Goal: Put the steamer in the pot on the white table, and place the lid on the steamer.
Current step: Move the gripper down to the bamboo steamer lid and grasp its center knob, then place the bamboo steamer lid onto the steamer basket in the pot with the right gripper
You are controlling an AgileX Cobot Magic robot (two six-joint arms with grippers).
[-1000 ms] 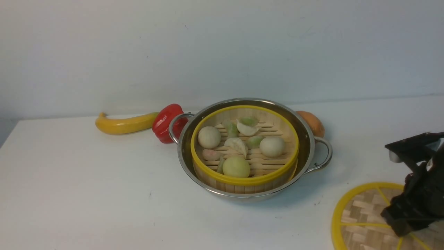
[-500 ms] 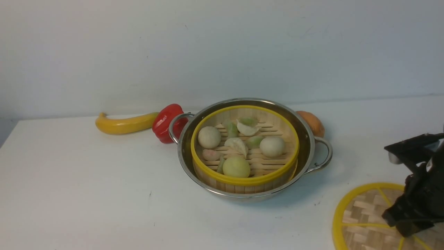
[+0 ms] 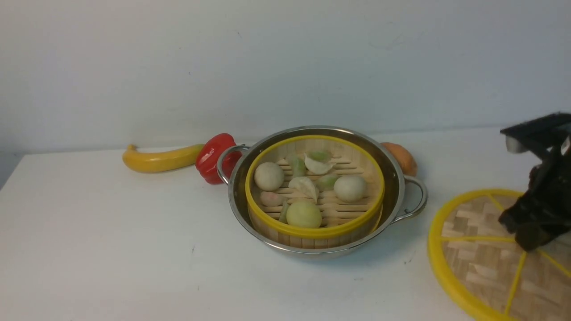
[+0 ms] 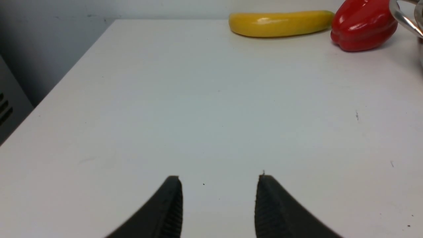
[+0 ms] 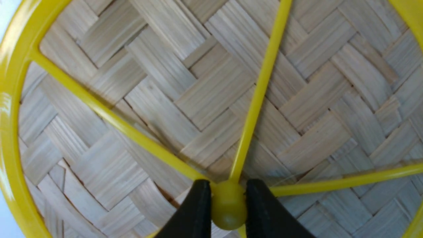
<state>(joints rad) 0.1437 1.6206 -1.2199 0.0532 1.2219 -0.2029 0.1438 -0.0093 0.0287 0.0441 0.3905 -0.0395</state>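
Note:
The steamer (image 3: 312,232), a bamboo basket with yellow rims, sits inside the shiny pot (image 3: 394,178) on the white table (image 3: 111,232); buns and dumplings lie on its slatted floor. At the right, the woven lid (image 3: 477,254) hangs tilted above the table. My right gripper (image 3: 528,240) is shut on the lid's yellow centre knob (image 5: 228,206), one finger on each side of it. The lid (image 5: 198,99) fills the right wrist view. My left gripper (image 4: 219,180) is open over bare table, nothing between its fingers, and it is out of the front view.
A yellow banana (image 3: 160,159) and a red pepper (image 3: 215,156) lie behind the pot's left handle; both also show in the left wrist view, banana (image 4: 281,23) and pepper (image 4: 362,24). An orange fruit (image 3: 403,157) sits behind the pot at its right. A wall backs the table.
My right gripper closed on the lid's knob and rose. The lid came up off the table with it and now hangs higher and tilted. The left gripper stayed still.

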